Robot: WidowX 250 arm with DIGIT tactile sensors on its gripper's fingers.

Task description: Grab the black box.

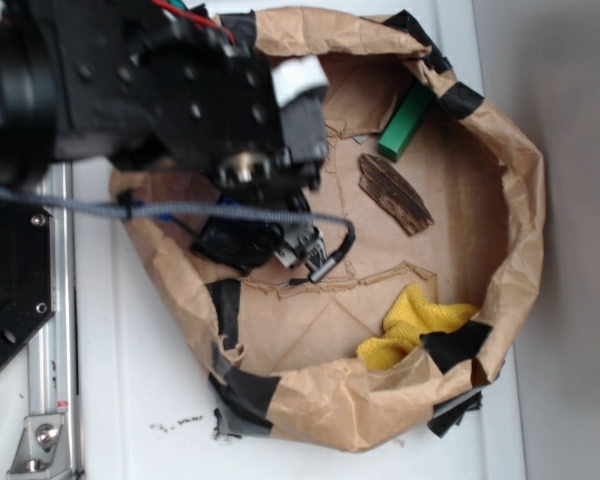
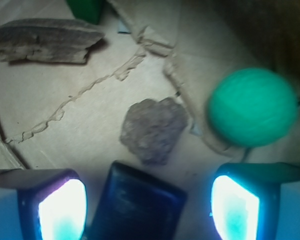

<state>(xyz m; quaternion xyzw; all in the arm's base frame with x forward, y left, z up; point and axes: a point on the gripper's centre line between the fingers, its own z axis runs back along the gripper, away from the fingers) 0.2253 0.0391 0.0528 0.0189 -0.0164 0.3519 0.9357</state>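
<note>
Gripper (image 2: 149, 210) gapes wide astride black box (image 2: 136, 204), untouched, inside paper basin (image 1: 515, 200) with green ball (image 2: 252, 107).

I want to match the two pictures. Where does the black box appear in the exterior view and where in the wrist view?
Exterior: the black box lies left of centre in the paper basin, mostly hidden under the arm.
Wrist: it sits at the bottom centre, between the two lit fingers, which are apart from it.
Shared landmark: the dark bark piece, upper left in the wrist view, with the green block near it.
</note>
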